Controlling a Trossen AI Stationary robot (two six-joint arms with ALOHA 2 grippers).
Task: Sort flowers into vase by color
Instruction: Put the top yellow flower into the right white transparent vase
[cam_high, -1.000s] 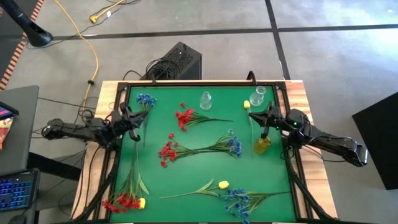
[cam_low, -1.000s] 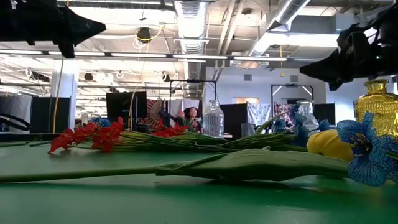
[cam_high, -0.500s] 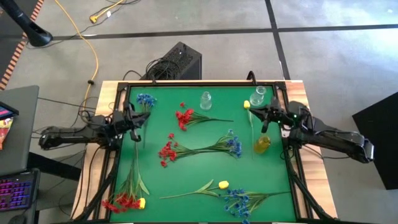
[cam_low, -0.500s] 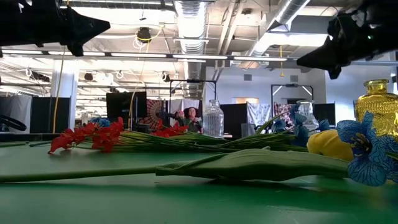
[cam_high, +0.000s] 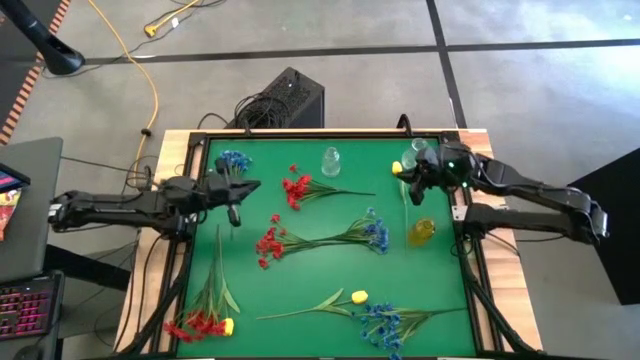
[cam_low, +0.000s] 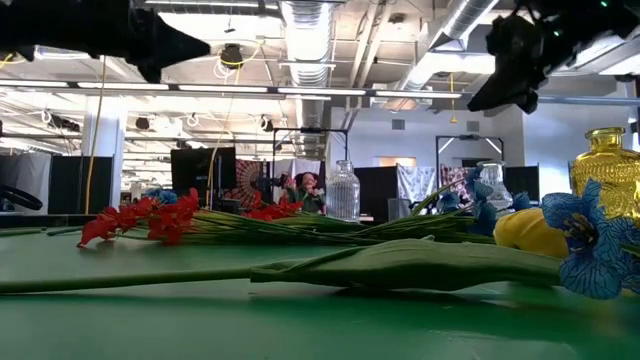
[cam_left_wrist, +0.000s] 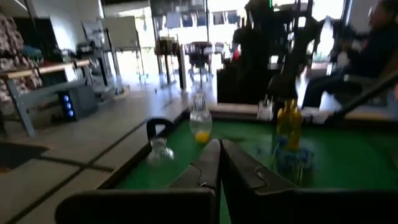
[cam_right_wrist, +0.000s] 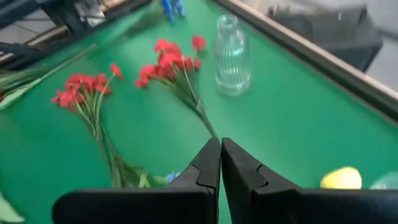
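Observation:
Flowers lie flat on the green table top (cam_high: 300, 270). There is a blue spray (cam_high: 234, 160) at far left, a red spray (cam_high: 297, 187), and a red spray (cam_high: 268, 243) beside a blue one (cam_high: 376, 234). A yellow tulip (cam_high: 358, 297) lies near a blue spray (cam_high: 380, 322), and another yellow bud (cam_high: 397, 168) lies at far right. Two clear vases (cam_high: 330, 160) (cam_high: 415, 152) and a yellow vase (cam_high: 421, 232) stand upright. My left gripper (cam_high: 245, 187) is shut and empty above the left side. My right gripper (cam_high: 408, 172) is shut and empty above the yellow bud.
A red and yellow bunch (cam_high: 200, 322) lies at the near left corner. A black frame (cam_high: 320, 134) rims the table. A black box with cables (cam_high: 285, 100) sits on the floor beyond the far edge. In the low view, a person (cam_low: 305, 187) shows in the room behind.
My shut right gripper has risen a little. My left gripper has gone toward the table's right, out over the green top. My right gripper has gone toward the far edge and tipped its fingers downward. No flower has moved.

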